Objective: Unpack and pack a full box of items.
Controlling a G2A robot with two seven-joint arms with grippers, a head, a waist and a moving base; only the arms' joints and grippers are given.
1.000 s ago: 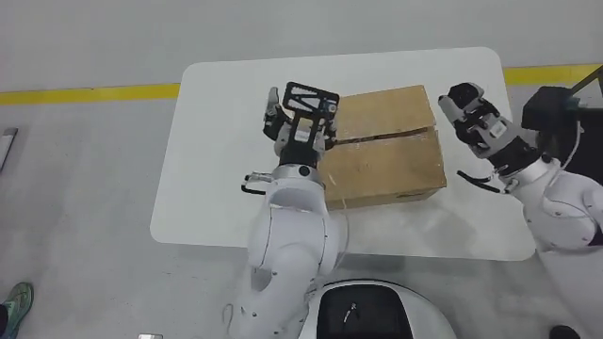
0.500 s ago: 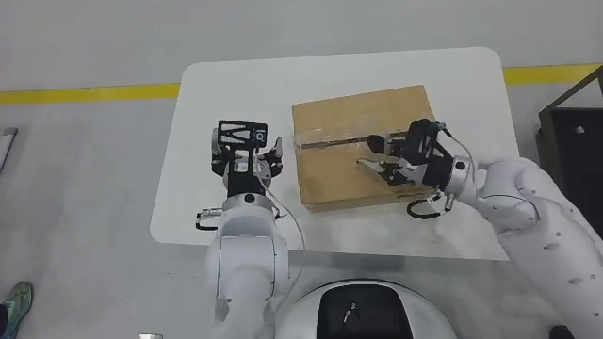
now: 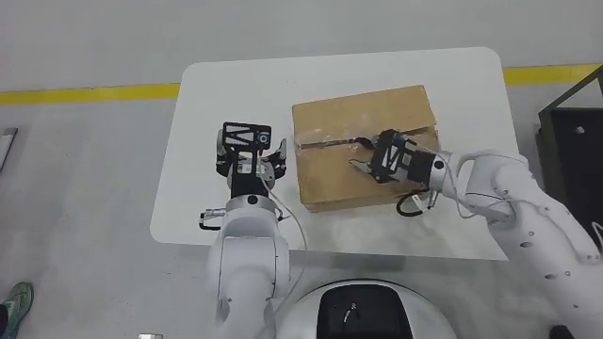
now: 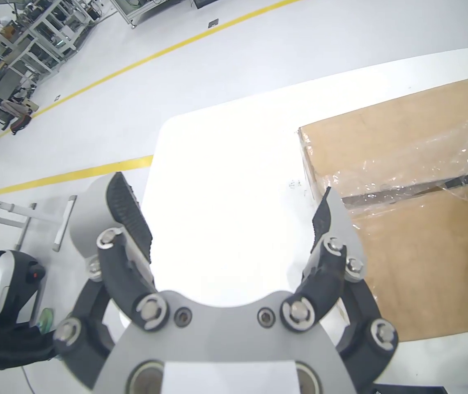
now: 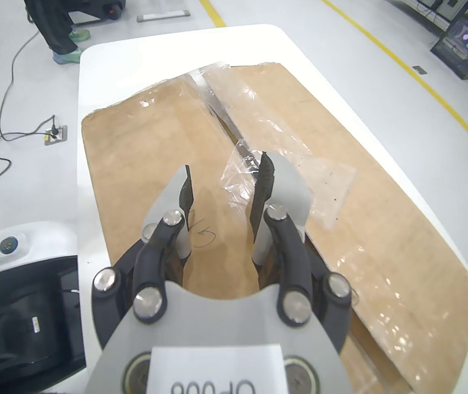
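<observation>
R end effector (image 5: pixel 225 174): part open, narrow gap between fingers, nothing gripped. It sits low over the top of the box (image 3: pixel 330 177), tips at the centre seam (image 3: pixel 325 143) between the two flaps. One fingertip (image 5: pixel 264 166) is right at the crinkled clear tape (image 5: pixel 258 124) along the seam; contact w/ tape can't be confirmed.

L end effector (image 4: pixel 221 190): released, spread wide, empty. It hangs over bare table (image 3: pixel 212 104), just beside the box's end nearest it, not touching.

Box: brown cardboard, flaps down, on the white table, on the R arm's half.

Writing: pen scribble (image 5: pixel 201 234) on the flap under the R end effector, not legible. White printed label (image 5: pixel 213 371) on the R wrist plate.
</observation>
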